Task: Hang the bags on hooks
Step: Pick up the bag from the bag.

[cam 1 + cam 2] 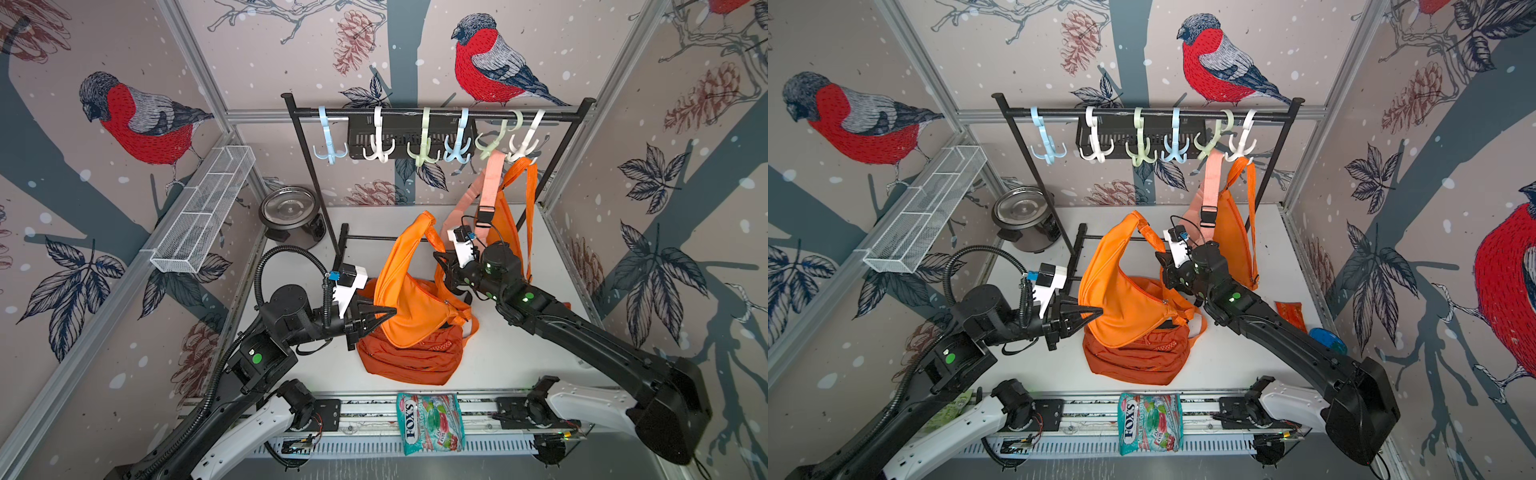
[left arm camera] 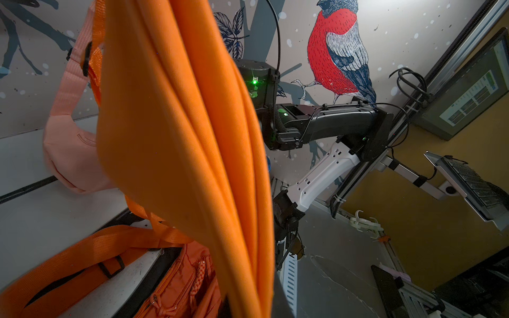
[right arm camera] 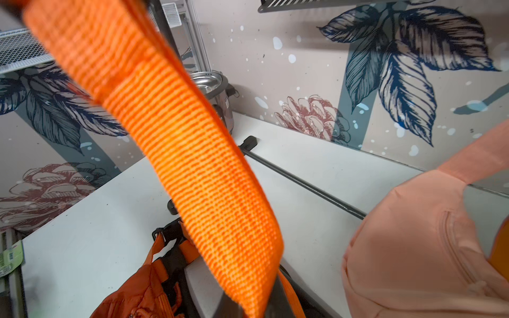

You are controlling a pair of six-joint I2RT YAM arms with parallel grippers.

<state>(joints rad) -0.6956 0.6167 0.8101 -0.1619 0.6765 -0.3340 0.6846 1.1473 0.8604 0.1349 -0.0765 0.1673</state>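
Observation:
A bright orange bag [image 1: 411, 299] [image 1: 1121, 299] hangs in the air above the table, held at two places. My left gripper [image 1: 388, 313] [image 1: 1098, 311] is shut on the edge of its folded fabric [image 2: 179, 137]. My right gripper [image 1: 440, 262] [image 1: 1160, 259] [image 3: 252, 305] is shut on its woven strap [image 3: 192, 165], which loops up to a peak [image 1: 428, 220]. Behind it, a black rail [image 1: 415, 113] carries several plastic hooks; the pale green hook [image 1: 424, 151] and a blue hook [image 1: 457, 147] hang bare.
A darker orange bag [image 1: 407, 357] lies on the table under the held one. A pink bag [image 1: 492, 183] and another orange bag [image 1: 513, 216] hang from the rightmost hooks. A rice cooker [image 1: 291, 212], a wire basket [image 1: 203, 216] and a candy packet [image 1: 430, 422] stand around.

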